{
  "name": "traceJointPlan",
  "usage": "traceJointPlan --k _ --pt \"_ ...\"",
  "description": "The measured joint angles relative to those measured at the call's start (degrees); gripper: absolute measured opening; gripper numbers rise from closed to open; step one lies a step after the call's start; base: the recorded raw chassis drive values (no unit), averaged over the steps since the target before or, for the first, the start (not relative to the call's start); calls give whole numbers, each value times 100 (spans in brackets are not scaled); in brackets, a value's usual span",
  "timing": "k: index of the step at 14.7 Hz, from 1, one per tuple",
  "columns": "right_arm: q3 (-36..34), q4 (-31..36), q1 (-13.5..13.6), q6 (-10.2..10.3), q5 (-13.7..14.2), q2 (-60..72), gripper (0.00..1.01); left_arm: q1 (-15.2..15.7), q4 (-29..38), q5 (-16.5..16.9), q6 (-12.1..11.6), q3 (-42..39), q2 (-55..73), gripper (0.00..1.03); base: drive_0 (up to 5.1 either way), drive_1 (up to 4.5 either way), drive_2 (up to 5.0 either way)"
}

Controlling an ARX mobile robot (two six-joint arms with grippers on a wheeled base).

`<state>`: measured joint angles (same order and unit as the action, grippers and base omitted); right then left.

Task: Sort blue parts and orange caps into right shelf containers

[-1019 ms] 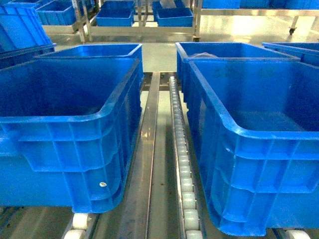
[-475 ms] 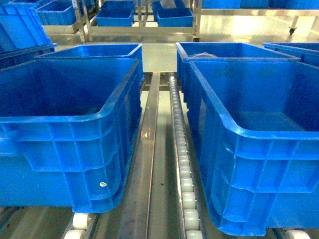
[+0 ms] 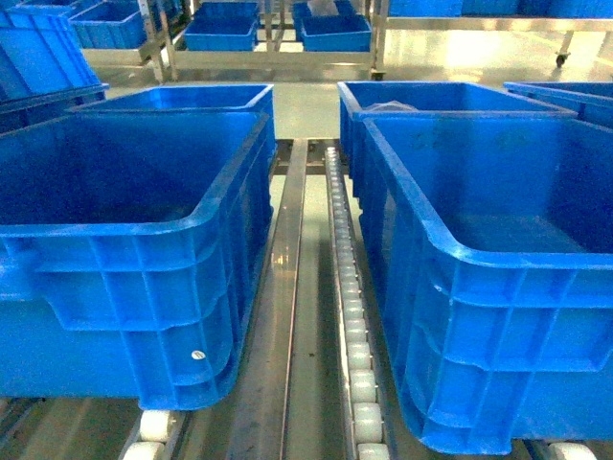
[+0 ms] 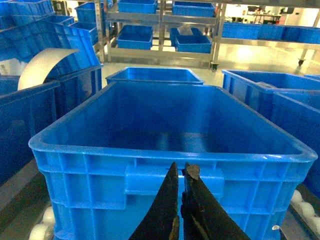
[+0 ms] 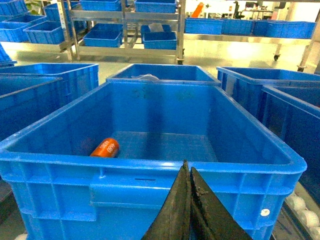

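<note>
Two deep blue containers stand side by side on the roller track, one on the left [image 3: 144, 228] and one on the right [image 3: 450, 251]. My left gripper [image 4: 180, 167] is shut with nothing in it, just short of the near wall of the left container [image 4: 150, 150], whose floor looks bare. In the right wrist view my right gripper [image 5: 187, 166] is shut and empty in front of the right container's near rim [image 5: 125, 165]. An orange cylinder [image 5: 105, 147] lies on its side on that container's floor, at the left. No blue parts show. Neither gripper appears in the head view.
A metal rail and a row of white rollers [image 3: 347, 287] run between the two containers. Two more blue crates [image 3: 192, 96] [image 3: 431, 96] stand behind them. Metal shelving with shallow blue bins [image 3: 220, 34] lines the far side.
</note>
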<state>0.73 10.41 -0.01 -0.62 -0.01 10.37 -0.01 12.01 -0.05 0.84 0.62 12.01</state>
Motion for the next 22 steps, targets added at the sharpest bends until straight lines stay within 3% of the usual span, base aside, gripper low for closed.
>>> traceJointPlan --k 3,7,9,12,15,16,17,18,22 --pt "0 -103 0 0 0 -74 1 0 -83 0 0 0 -83 2 0 0 0" --pt "2 -1040 0 2 -13 -743 1 0 -197 -4 0 0 -192 2 0 0 0" --pt "2 -1032 0 2 -2 -1019 1 0 -328 4 0 0 -282 2 0 0 0" --pt "2 -1088 0 4 0 -1005 1 0 -1290 2 -2 2 -1038 2 0 0 0" --pt "2 -1069 0 4 4 -1005 1 0 -1257 17 -7 2 -1139 2 0 0 0" --pt "2 -1064 0 2 -2 -1008 9 0 -1211 0 -4 2 -1139 8 0 0 0" --pt "2 -1067 0 2 -2 -1005 74 0 -1228 2 -7 0 -1139 72 0 0 0" --pt "2 -1067 0 9 -2 -1005 98 0 -1226 2 -22 0 -1139 98 0 0 0" --pt "2 -1067 0 7 -2 -1005 98 0 -1228 2 -22 0 -1139 98 0 0 0"
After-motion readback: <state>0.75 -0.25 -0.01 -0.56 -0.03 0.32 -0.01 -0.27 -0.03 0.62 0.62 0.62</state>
